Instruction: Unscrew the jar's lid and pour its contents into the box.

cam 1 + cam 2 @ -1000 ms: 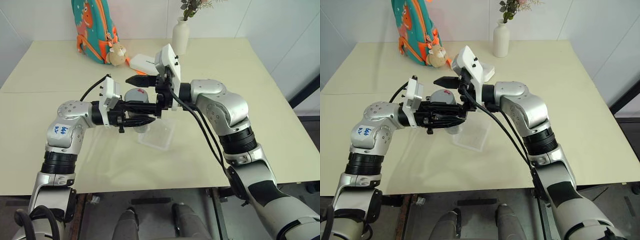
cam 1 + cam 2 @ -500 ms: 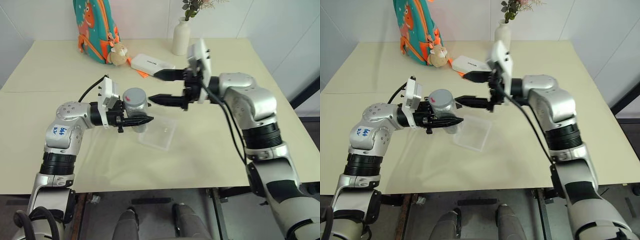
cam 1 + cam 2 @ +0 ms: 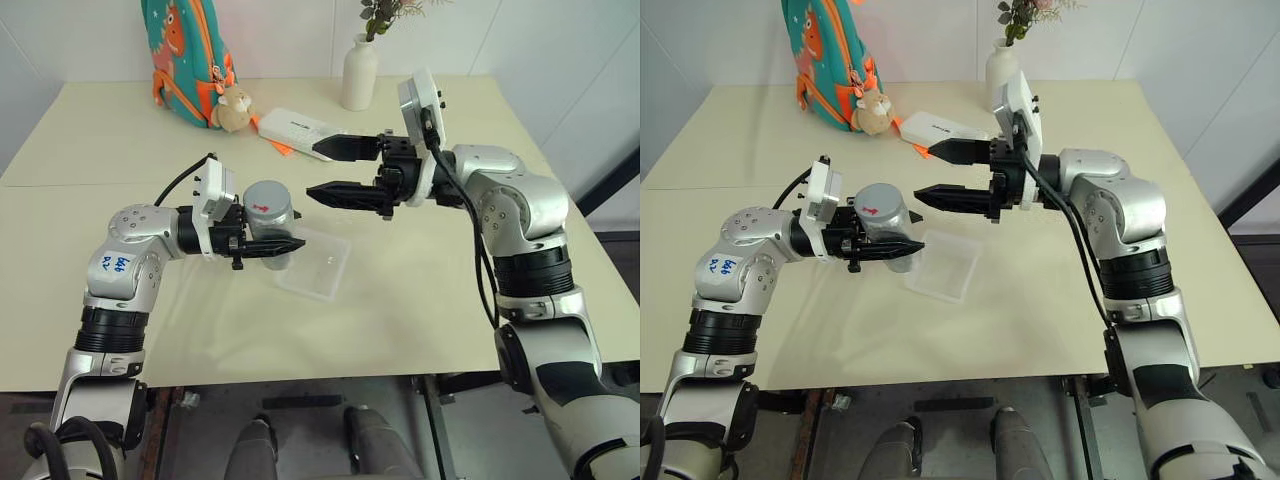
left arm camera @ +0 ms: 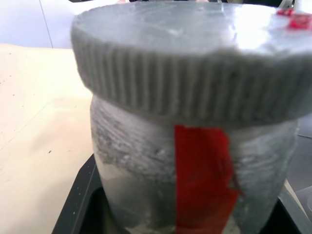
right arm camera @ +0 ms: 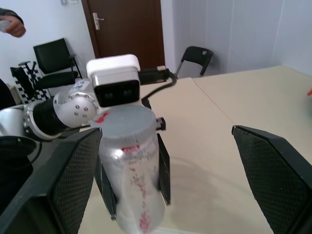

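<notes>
Unscrewing is the step in hand, and the lid is not yet off. The small greyish translucent plastic jar (image 3: 270,222) with a red mark on its side sits upright in the left tool (image 3: 271,245), whose two black fingers are clamped tight around its body, holding it above the cream surface (image 3: 120,150) just beside the shallow clear plastic square box (image 3: 318,264). The round ribbed grey-white screw lid (image 3: 268,198) sits on top of the jar, seated as far as the left wrist view shows. The contents cannot be made out through the cloudy wall.

The right tool (image 3: 322,170) stands apart from the jar, level and pointing toward it, its black fingers spread wide with nothing between them.

The next move, as I judge it, calls for the right tool to come in over the lid, close on its ribbed rim and turn it while the left tool keeps the jar steady. A slack hold on the body could let the jar spin with the cap.
</notes>
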Action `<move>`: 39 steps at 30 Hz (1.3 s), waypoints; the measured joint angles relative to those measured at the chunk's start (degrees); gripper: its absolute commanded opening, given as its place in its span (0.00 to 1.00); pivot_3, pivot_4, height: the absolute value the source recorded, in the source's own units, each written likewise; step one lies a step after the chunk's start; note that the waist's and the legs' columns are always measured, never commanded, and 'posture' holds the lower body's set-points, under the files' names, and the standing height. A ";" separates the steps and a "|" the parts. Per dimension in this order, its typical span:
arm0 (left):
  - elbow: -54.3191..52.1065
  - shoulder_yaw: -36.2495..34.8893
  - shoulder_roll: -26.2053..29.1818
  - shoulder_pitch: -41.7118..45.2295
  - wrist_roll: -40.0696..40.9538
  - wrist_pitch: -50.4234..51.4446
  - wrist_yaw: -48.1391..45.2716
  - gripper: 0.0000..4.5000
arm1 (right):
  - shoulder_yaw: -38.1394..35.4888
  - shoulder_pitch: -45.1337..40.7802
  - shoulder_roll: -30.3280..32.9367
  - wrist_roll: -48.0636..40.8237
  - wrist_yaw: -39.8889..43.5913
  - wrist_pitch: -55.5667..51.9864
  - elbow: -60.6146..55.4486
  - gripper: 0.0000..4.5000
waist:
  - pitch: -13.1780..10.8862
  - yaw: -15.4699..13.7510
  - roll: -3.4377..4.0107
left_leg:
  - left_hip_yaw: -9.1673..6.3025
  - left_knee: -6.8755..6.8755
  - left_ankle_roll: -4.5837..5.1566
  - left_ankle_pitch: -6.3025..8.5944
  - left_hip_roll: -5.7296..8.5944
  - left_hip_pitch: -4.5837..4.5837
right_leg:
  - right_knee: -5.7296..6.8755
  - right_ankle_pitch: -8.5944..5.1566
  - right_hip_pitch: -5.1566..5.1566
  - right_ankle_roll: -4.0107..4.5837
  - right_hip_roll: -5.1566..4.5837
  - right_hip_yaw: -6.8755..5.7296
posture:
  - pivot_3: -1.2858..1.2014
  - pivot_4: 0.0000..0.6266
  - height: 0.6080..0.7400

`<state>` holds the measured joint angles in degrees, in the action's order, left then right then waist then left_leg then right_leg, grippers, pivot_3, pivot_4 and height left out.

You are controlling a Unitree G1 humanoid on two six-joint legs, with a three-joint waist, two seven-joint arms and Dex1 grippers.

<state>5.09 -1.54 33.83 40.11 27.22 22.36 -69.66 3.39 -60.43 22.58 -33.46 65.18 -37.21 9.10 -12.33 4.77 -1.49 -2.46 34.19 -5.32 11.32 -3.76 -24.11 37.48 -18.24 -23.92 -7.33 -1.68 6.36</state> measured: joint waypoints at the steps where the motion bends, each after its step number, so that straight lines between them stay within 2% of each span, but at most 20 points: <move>1: -0.02 0.00 0.00 -0.02 0.00 0.05 0.00 0.44 | 0.04 -0.02 -0.63 -0.20 -0.30 -0.52 -0.46 0.99 | 0.00 -0.01 0.00 | 0.00 0.00 0.00 0.00 0.00 0.00 | 0.00 0.00 0.00 0.00 0.00 0.00 | 0.52 0.24 1.00; 12: -0.17 0.01 -0.39 -0.22 0.03 0.10 0.25 0.44 | 3.74 -0.32 -6.10 0.35 -4.72 -3.17 -3.65 0.99 | 0.00 -0.07 0.00 | 0.00 0.01 0.00 0.00 0.00 -0.01 | 0.01 0.00 -0.01 0.00 0.00 -0.01 | 0.52 0.24 1.00; 28: -0.17 0.01 -1.36 -0.21 0.02 0.10 1.32 0.44 | 5.55 -0.28 -7.46 1.56 -5.86 -3.25 -4.66 0.99 | 0.00 -0.04 0.00 | 0.00 0.01 0.00 0.00 0.00 0.00 | 0.02 0.00 0.00 0.00 0.00 -0.01 | 0.52 0.24 1.00; 33: -0.17 0.01 -1.38 -0.21 0.02 0.10 1.33 0.44 | 5.76 0.08 -7.48 2.05 -5.55 -2.86 -4.65 0.75 | 0.00 -0.06 0.00 | 0.00 0.01 0.00 0.00 0.00 -0.01 | 0.02 0.00 0.00 0.00 0.00 0.00 | 0.52 0.24 1.00; 39: -0.19 0.00 -1.34 -0.21 0.02 0.10 1.28 0.44 | 5.50 0.09 -8.17 2.46 -6.05 -2.74 -4.60 0.75 | 0.00 -0.04 0.00 | 0.00 0.01 0.00 0.00 0.00 0.00 | 0.02 0.00 0.00 0.00 0.00 0.00 | 0.52 0.24 1.00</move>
<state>4.90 -1.54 32.49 39.89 27.24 22.46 -68.38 8.89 -60.35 14.41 -31.00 59.13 -39.95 4.50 -12.33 4.73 -1.49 -2.46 34.20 -5.32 11.32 -3.76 -24.11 37.50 -18.24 -23.92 -7.33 -1.68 6.35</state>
